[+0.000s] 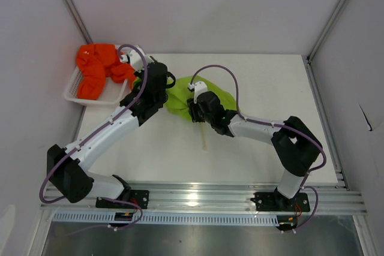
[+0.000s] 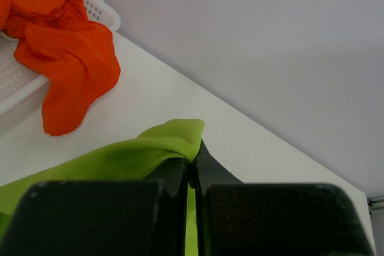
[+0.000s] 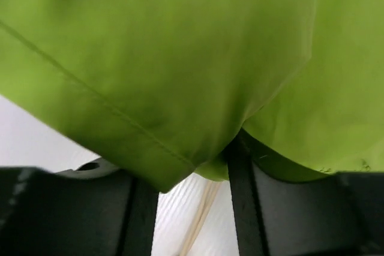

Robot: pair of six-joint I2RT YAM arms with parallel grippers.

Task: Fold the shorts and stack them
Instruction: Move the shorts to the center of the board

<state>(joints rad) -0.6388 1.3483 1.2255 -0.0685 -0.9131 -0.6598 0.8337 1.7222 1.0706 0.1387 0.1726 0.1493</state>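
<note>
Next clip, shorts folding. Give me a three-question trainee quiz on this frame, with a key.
1. True or false: the orange shorts lie folded flat on the table.
2. The left gripper is shut on: A) the orange shorts, B) the lime green shorts, C) nothing.
3. Fill in: the orange shorts lie crumpled, partly in the white ____.
Key: 1 false; 2 B; 3 basket.

Partly covered, partly cropped
The lime green fabric shorts [image 1: 179, 101] are largely covered by both arms [image 1: 120, 123]; the bright orange fabric shorts [image 2: 66, 58] are cut off at the left wrist view's edge.
</note>
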